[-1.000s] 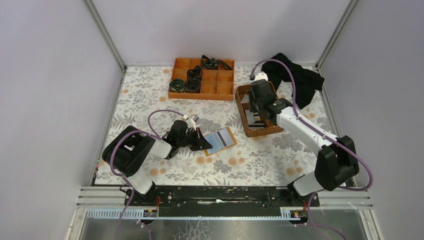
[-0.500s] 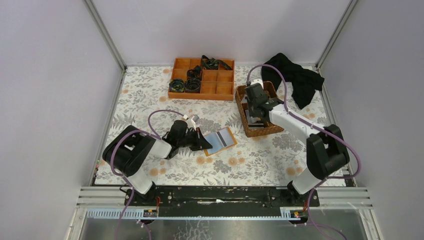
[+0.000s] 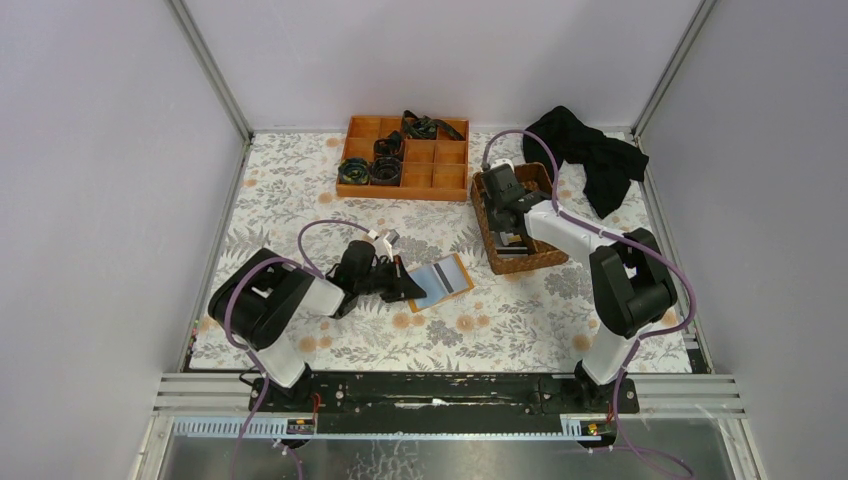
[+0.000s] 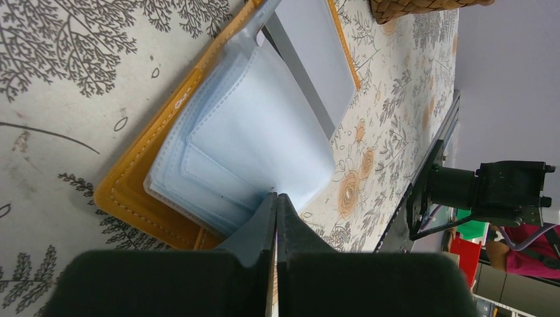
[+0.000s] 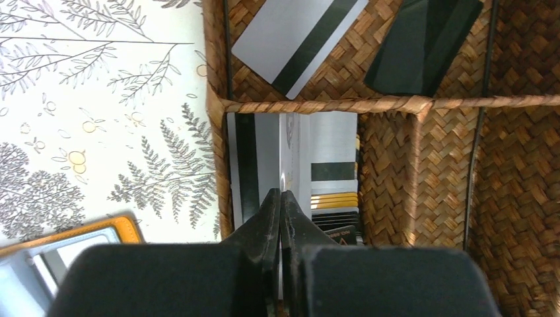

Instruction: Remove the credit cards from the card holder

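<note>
Being touched at its rim by the closed left pincer (image 4: 277, 198), the card holder (image 4: 254, 135) just ahead could be dragged; right pincer (image 5: 281, 193) likewise closed.

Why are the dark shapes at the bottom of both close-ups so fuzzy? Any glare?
Left wrist view: the left gripper sits too near the lens, so it blurs; the card holder is sharp. Right wrist view: the right gripper blurs likewise; the wicker basket is crisp, with a glint on the card at its tips. Top view: even light, soft shadows.
</note>
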Tool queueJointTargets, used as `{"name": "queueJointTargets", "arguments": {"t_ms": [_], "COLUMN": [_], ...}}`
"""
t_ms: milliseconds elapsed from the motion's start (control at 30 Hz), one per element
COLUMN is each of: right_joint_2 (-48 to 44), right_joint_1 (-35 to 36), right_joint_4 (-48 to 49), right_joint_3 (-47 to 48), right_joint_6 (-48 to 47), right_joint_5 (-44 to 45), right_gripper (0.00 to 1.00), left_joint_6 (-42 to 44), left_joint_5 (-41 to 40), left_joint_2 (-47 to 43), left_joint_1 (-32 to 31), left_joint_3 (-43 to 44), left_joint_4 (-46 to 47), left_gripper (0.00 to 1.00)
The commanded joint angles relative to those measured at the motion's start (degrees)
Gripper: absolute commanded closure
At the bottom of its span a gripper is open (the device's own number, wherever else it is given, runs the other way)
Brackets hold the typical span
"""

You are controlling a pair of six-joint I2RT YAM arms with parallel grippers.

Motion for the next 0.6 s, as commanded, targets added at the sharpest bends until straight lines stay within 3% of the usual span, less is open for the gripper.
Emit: {"name": "queueJointTargets", "arguments": {"t_ms": [0,200,367,567], "right_joint_2": [-1.23,-0.54,-1.94,-4.91], "right_joint_1": [-0.13,-0.21,-0.18,-0.17], "right_joint_4": [0.59,0.99,2.56,2.77], "right_joint_3": [0.83,0.8,-0.61,-1.22], "right_joint_6": [0.75,1.27,1.84,0.91], "right_joint_5": [-4.49,-5.67,-7.27,-7.0], "right_gripper": [1.0,1.0,0.71,0.7], "left_joint_6": [0.94,0.59,0.68,0.25], "left_joint_5": [-0.62,-0.02,-0.24,0.33], "left_joint_2": [2.68,3.54,3.59,4.38], "left_joint_1": [-0.11,-0.11,-0.12,-0.1], "left_joint_3": [-0.47,-0.3,-0.33,-0.22], "left_joint_4": [-3.61,-2.93,-3.18,-2.4], "left_gripper": [1.0,1.0,1.0,1.0]}}
